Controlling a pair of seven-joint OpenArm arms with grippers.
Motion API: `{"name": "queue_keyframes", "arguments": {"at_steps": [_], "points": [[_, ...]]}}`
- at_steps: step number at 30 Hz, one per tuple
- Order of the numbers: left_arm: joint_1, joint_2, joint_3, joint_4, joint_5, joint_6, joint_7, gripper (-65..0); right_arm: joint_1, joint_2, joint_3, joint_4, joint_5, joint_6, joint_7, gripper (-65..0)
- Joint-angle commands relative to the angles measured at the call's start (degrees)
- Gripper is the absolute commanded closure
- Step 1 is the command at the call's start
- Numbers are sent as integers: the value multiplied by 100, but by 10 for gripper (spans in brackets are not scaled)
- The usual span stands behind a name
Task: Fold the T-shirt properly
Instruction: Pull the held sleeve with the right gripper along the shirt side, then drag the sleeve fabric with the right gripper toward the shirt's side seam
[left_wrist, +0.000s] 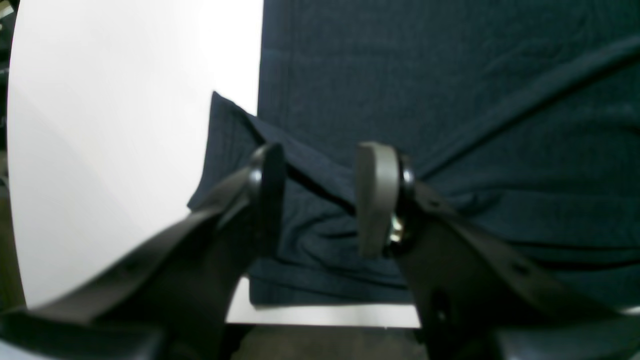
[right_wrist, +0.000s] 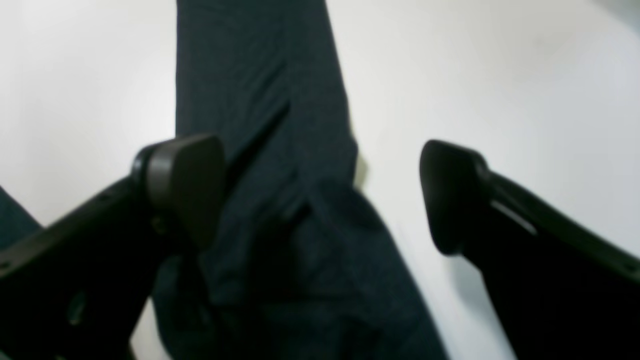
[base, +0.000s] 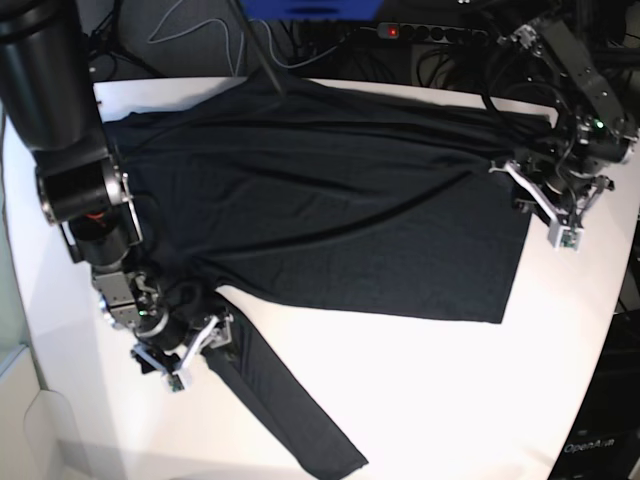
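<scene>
Between the pads of the left gripper (left_wrist: 320, 200), nothing, with the jaws partway apart and hovering well above the T-shirt. Seen from the base view at the right edge of the garment (base: 330, 200), near the lower hem corner. Over at the right gripper (right_wrist: 320, 195), jaws spread wide, nothing clamped, one pad just beside or over the sleeve (right_wrist: 260, 100), the other above bare table (right_wrist: 500, 75). Outward from there: sleeve running down and to the right across the near-left part of the white table, cuff end well toward the near edge. Body of the shirt spread flat and slightly wrinkled across the middle and far part of the tabletop, reaching to its far edge.
</scene>
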Motion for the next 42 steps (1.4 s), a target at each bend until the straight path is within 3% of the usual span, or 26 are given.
{"name": "queue_keyframes", "arguments": {"at_steps": [1,19,26,32,36,42], "points": [[-44,-50,-9,124,-78,1,-88,-228,189,-6,28,18,37,-21,111,-595],[-35,-50,-9,124,-43,1,-88,-227,-66,-67,1,0,20,-21,102,-580],[53,-50,-9,124,-43,1,-114,-227,-110,-67,-7,18,11,-21,111,-328],[53,-50,-9,124,-43,-8,-97,-227,-110,-67,-7,18,11,-21,111,-151],[53,-50,-9,124,-43,-8,-106,-227,-136,-67,-16,18,11,-21,102,-96],[53,-50,-9,124,-69,-8,-114,-227,-286,-59,-7,26,11,-21,120,-93]]}}
